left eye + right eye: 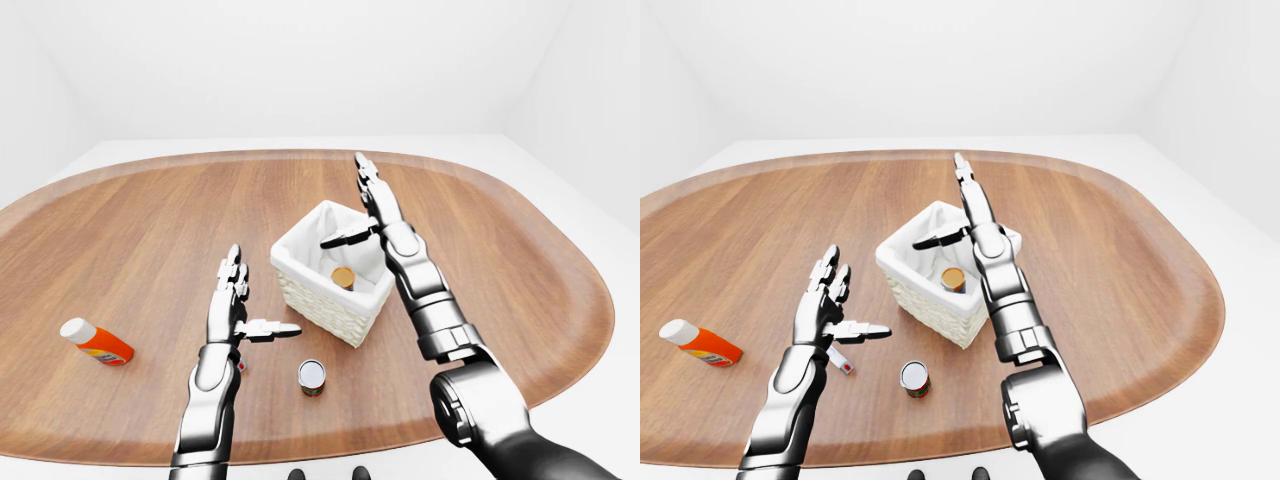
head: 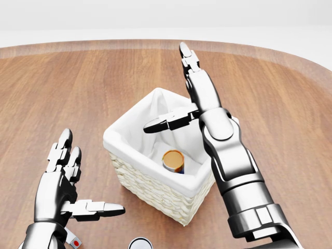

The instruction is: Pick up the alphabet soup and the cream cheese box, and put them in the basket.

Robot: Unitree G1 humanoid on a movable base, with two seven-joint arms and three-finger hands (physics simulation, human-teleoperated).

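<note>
A white-lined wicker basket (image 2: 116, 141) stands in the middle of the wooden table. A can with an orange top, the alphabet soup (image 2: 173, 160), stands inside it. My right hand (image 2: 167, 89) is open and empty above the basket, fingers pointing to the top of the head view, thumb over the basket's opening. My left hand (image 2: 91, 174) is open to the left of the basket, above the table. A small white and red box, likely the cream cheese box (image 1: 841, 362), lies on the table just under the left wrist, mostly hidden by it.
A second can with a silver top (image 1: 312, 377) stands on the table (image 1: 120, 230) below the basket in the left-eye view. An orange bottle with a white cap (image 1: 97, 342) lies at the far left. The table's near edge runs just below both.
</note>
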